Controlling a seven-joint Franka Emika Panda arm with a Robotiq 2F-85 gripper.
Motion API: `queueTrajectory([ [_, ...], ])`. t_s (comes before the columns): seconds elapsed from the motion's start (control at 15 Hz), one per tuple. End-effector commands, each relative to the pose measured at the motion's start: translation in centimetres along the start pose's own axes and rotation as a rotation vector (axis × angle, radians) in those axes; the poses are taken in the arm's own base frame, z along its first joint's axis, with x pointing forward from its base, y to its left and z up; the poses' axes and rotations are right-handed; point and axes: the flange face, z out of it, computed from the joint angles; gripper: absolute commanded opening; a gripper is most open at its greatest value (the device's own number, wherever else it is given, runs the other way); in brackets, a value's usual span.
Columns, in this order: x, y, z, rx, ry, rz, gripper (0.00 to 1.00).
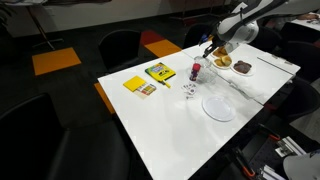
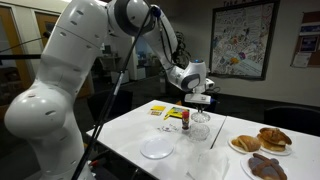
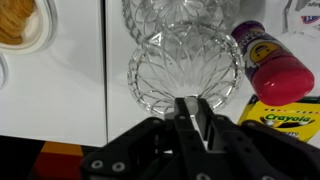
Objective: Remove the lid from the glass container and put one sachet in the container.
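At wrist, hand (image 3: 195,118) pinches lid (image 3: 185,70) knob, clear in second exterior view

Office meeting room.
Black chairs (image 1: 122,46) ring a white table (image 1: 165,125); orange carpet tiles (image 1: 55,62), framed poster (image 2: 243,38) on the wall.

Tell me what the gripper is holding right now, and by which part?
The gripper looks shut on the lid, pinching the knob at its centre.

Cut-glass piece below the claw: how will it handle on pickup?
Likely rigid and brittle: the cut-glass piece is faceted glass and could chip. Probably slippery, its scalloped rim giving the claw little flat purchase. Looks thick-walled, so perhaps heavy for its size.
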Motion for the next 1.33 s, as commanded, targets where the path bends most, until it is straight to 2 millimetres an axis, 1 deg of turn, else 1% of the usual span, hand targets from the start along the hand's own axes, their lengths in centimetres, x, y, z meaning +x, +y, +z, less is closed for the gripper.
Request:
queueTrajectory([
  [0.0, 2.0, 1.2, 0.2, 0.004, 0.021, 0.001, 0.04],
  [0.2, 3.1, 2.6, 1.2, 0.001, 0.033, 0.008, 0.04],
  [0.33, 3.6, 3.8, 2.5, -0.001, 0.05, 0.018, 0.04],
  [0.53, 4.0, 5.1, 5.0, 0.002, 0.066, 0.034, 0.04],
  [0.73, 3.9, 6.0, 7.8, 0.007, 0.073, 0.047, 0.04],
  [1.0, 3.8, 6.9, 10.7, 0.019, 0.058, 0.061, 0.04],
  [1.07, 3.7, 6.9, 11.3, 0.027, 0.046, 0.063, 0.4],
  [1.13, 3.8, 6.9, 11.7, 0.037, 0.038, 0.063, 0.42],
  [1.2, 4.0, 6.9, 11.9, 0.05, 0.033, 0.066, 0.47],
  [1.27, 4.3, 6.9, 12.0, 0.056, 0.03, 0.067, 0.56],
])
